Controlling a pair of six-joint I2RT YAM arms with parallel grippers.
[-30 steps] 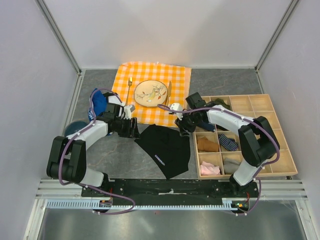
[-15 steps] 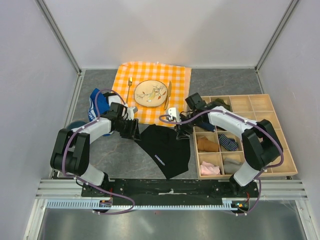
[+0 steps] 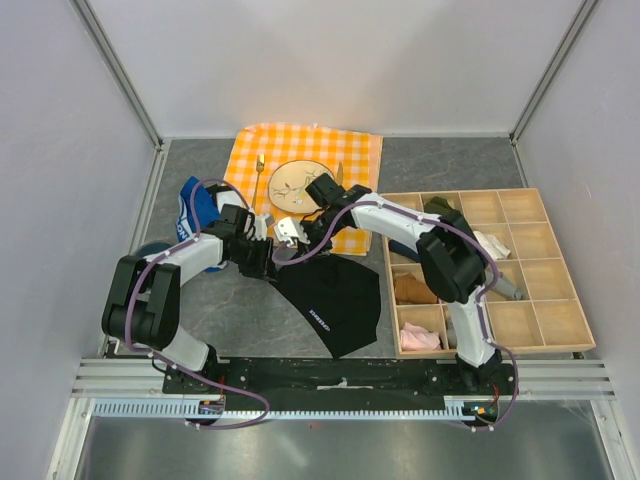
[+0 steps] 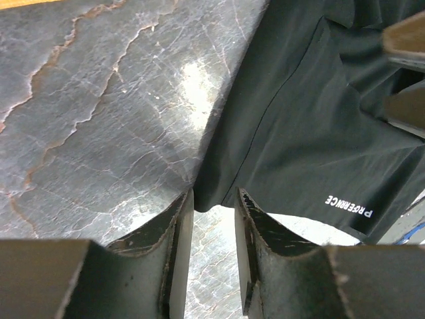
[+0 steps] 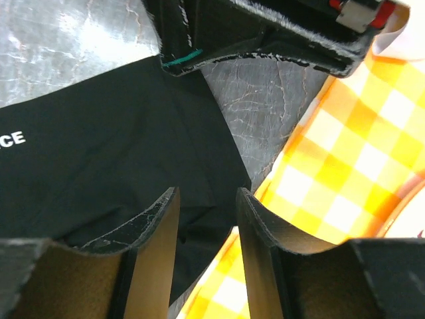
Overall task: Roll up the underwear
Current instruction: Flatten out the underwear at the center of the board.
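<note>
- Underwear lies spread flat on the grey marbled table. It sits between the two arms, left of the wooden divider tray, with no roll started yet.
- Its far corner reaches the edge of the orange checked cloth. The white waistband lettering sits towards the near side.
- Both claws are crowded in at that far edge, very close to each other. The step in hand looks like taking hold of the edge so the rolling can begin.
- Left gripper is down low with its jaws only narrowly parted. They stand astride the left corner of the black fabric, with table showing in the gap, and no pinch is visible yet.
- Right gripper hangs over the same edge beside the cloth, its jaws moderately apart and holding nothing.
- Next move, as a judgement: each claw needs its tips right down at table level to catch the thin fabric, then a firm pinch on it.
- After that, the edge has to be turned over towards the near side, both arms keeping level so the roll starts straight and tight.
- Worth watching: the right claw is poised where black fabric meets checked cloth, so it could snag the cloth as well.
- The two wrists have little room between them, and a bump looks possible.
</note>
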